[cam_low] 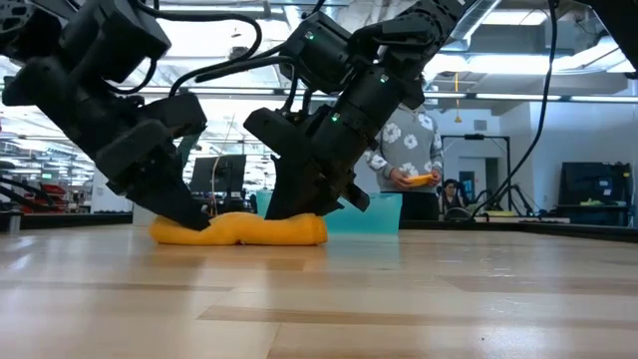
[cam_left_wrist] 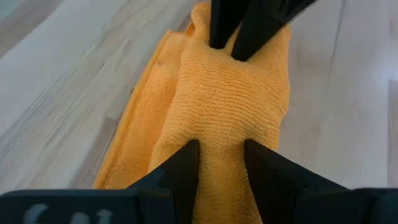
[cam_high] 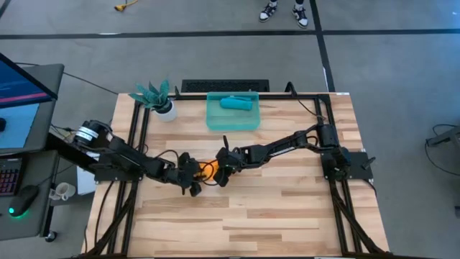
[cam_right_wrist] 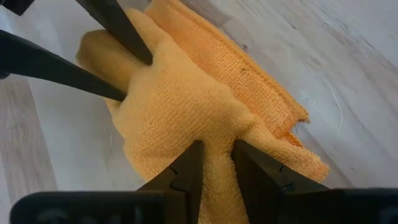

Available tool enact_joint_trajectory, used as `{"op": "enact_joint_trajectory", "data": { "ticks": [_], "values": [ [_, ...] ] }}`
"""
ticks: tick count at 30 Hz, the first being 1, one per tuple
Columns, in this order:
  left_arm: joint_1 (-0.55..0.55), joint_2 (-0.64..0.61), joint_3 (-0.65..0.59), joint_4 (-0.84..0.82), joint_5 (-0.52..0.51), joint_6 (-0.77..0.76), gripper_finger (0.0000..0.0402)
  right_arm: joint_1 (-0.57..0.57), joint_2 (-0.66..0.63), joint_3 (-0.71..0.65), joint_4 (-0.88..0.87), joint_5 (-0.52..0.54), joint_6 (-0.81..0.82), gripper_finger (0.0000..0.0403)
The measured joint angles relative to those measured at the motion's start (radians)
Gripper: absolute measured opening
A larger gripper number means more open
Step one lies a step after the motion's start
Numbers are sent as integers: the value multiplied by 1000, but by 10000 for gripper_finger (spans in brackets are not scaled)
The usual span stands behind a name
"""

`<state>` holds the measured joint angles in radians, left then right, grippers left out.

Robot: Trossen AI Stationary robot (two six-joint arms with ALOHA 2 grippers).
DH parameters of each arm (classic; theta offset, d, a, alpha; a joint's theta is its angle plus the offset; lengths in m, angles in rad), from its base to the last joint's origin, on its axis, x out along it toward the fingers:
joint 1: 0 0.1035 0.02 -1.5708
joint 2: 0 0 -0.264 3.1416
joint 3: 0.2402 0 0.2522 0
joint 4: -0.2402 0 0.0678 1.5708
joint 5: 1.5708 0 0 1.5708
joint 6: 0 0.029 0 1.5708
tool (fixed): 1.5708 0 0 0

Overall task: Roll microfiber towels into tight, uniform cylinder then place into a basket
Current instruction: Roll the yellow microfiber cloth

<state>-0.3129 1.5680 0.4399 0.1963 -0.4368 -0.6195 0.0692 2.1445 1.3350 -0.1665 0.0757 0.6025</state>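
The left gripper [cam_left_wrist: 221, 165] is nearest, its fingers pinching one end of the orange towel [cam_left_wrist: 230, 99]. The right gripper [cam_right_wrist: 214, 163] pinches the other end. The two grippers almost meet over the towel at the table [cam_high: 287, 208] middle, hiding most of it from above. The towel is a loose, lumpy roll with a flat edge sticking out on one side. The basket [cam_high: 233, 119] stands near the far edge, with the rolled teal towel [cam_high: 236, 103] inside. A plant [cam_high: 157, 97] stands to its left. A person [cam_low: 411, 150] stands behind the table.
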Motion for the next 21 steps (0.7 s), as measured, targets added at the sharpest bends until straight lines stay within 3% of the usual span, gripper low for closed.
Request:
{"op": "enact_joint_trajectory", "data": {
  "ticks": [12, 21],
  "values": [
    [-10, 5, 1, -29, 2, -29, 128, -11, -1, 0, 0, -79, 20, 123],
    [-10, 5, 0, -28, 11, -31, 128, -15, -30, -2, -30, -105, 12, 172]
  ]
}}
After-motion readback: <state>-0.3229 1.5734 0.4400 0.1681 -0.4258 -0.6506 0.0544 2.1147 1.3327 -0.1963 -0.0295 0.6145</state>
